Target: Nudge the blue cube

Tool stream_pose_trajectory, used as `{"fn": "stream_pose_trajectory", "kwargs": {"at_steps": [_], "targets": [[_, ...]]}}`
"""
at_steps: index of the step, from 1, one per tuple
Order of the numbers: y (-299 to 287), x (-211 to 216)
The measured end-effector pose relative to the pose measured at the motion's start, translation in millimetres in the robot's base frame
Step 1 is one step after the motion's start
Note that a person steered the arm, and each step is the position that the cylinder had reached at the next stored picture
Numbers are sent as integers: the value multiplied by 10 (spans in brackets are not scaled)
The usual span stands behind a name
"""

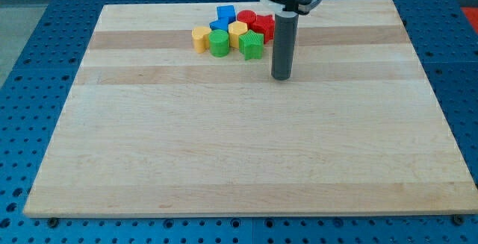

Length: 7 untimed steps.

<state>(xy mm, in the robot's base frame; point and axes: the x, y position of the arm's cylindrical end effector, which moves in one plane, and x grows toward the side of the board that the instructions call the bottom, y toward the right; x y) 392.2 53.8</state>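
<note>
A pale wooden board (246,147) carries a tight cluster of coloured blocks (233,32) near the view's top

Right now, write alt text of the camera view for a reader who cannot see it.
My tip rests on a wooden board, just to the view's right of and slightly below a tight cluster of small blocks near the view's top. The blue block sits at the cluster's far edge, behind red, yellow and green blocks.

Near the top of the wooden board (246,147) I am viewing, red (263,26), yellow (200,38) and green blocks (219,42) are sitting clustered together.
</note>
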Motion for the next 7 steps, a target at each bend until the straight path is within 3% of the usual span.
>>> {"fn": "stream_pose_trajectory", "kwargs": {"at_steps": [4,6,7], "targets": [[0,-26],[997,-1],[999,-1]]}}
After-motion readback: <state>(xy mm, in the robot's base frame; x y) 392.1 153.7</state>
